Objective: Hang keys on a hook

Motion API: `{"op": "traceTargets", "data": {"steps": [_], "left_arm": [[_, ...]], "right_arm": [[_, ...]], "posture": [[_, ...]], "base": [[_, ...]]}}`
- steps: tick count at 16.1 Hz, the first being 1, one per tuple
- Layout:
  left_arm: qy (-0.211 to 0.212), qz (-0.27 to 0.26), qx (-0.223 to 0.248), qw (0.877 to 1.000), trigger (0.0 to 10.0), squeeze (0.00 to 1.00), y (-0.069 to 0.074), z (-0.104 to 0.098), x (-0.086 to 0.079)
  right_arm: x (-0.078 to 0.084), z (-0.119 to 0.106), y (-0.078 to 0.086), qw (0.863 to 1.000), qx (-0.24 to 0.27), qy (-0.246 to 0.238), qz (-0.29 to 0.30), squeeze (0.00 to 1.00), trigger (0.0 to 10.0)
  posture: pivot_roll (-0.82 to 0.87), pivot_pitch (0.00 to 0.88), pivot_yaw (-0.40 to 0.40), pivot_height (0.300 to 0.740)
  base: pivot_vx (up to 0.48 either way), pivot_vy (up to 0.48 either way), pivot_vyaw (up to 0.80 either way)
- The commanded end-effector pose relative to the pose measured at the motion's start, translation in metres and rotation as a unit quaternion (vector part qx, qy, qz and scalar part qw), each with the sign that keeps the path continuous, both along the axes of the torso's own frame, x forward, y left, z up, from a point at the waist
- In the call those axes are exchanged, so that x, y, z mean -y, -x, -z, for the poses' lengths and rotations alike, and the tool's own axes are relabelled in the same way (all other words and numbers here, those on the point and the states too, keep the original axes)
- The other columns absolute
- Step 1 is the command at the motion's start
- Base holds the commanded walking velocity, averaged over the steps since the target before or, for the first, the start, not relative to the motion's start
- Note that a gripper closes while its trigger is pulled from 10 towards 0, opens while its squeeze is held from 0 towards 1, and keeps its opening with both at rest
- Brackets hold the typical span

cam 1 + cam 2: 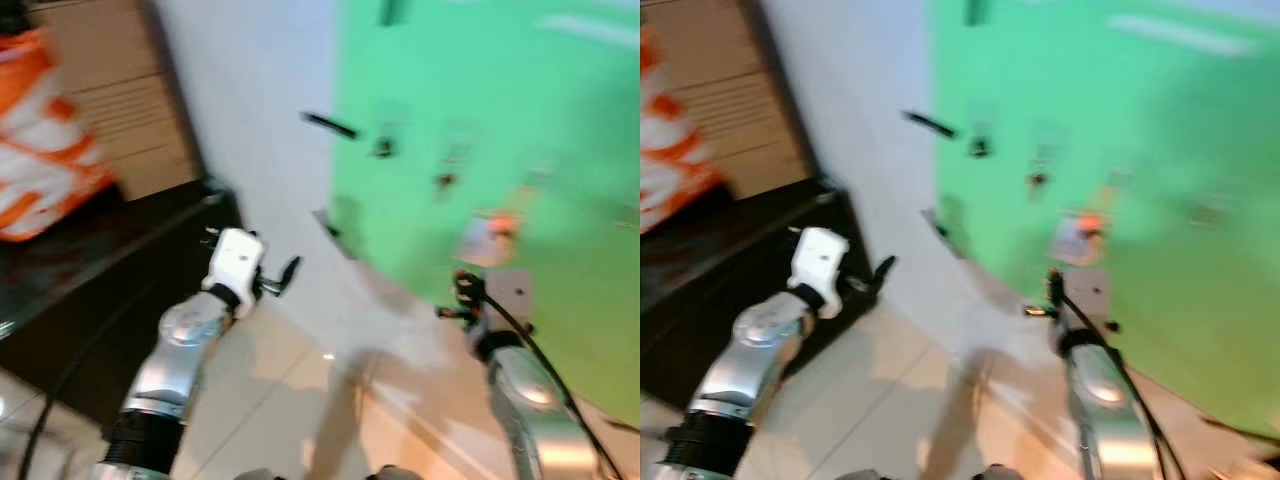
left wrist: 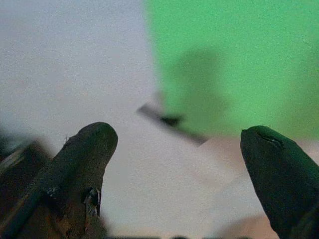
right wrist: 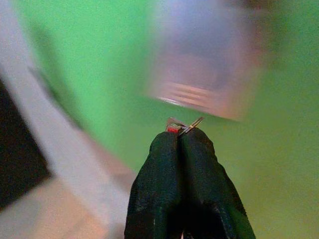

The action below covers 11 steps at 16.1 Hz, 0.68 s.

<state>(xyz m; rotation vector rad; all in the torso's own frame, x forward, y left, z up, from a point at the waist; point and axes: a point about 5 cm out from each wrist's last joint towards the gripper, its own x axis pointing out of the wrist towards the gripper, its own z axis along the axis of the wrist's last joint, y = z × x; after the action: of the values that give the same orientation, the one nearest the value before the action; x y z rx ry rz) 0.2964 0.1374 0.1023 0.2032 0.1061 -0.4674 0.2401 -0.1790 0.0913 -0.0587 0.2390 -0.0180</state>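
Our right pincer point(image 3: 182, 133) is pressed shut on a small silver key ring with a red tag point(image 3: 180, 126), held up close to the bright green wall panel point(image 1: 520, 120). We count about three blurred dark hooks point(image 1: 383, 147) on that panel — the blur hides more. Our left pincer point(image 2: 179, 144) is spread wide and empty, near the white wall point(image 1: 250, 90) beside the dark low cabinet point(image 1: 90, 290).

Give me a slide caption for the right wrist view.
Right gripper pinching a small metal key ring, facing the blurred green wall.
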Motion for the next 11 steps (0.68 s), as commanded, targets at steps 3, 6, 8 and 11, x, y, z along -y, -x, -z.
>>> {"op": "traceTargets", "data": {"steps": [3, 6, 8, 11], "left_arm": [[0.0, -0.011, 0.008, 1.0, 10.0, 0.0, 0.002, -0.002, -0.01], [0.004, 0.003, 0.012, 1.0, 10.0, 0.0, 0.005, -0.004, -0.009], [0.0, 0.006, 0.014, 1.0, 10.0, 0.0, 0.006, -0.005, -0.01], [-0.002, 0.004, 0.016, 1.0, 10.0, 0.0, 0.007, -0.007, -0.012]], "right_arm": [[-0.009, -0.009, -0.003, 0.999, 0.014, -0.002, -0.048, 0.0, 10.0], [-0.018, -0.017, -0.002, 0.996, 0.025, -0.004, -0.09, 0.0, 10.0], [-0.024, -0.019, -0.001, 0.992, 0.026, -0.003, -0.123, 0.0, 10.0], [-0.028, -0.023, -0.005, 0.991, 0.032, -0.016, -0.128, 0.0, 10.0]], "posture": [[-0.09, 0.0, -0.031, 0.74], [-0.1, 0.0, -0.024, 0.74], [-0.07, 0.0, -0.034, 0.74], [-0.07, 0.0, -0.031, 0.74]], "base": [[0.0, 0.0, -0.8], [0.0, 0.0, -0.8], [0.0, 0.0, -0.8], [0.0, 0.0, -0.8]]}}
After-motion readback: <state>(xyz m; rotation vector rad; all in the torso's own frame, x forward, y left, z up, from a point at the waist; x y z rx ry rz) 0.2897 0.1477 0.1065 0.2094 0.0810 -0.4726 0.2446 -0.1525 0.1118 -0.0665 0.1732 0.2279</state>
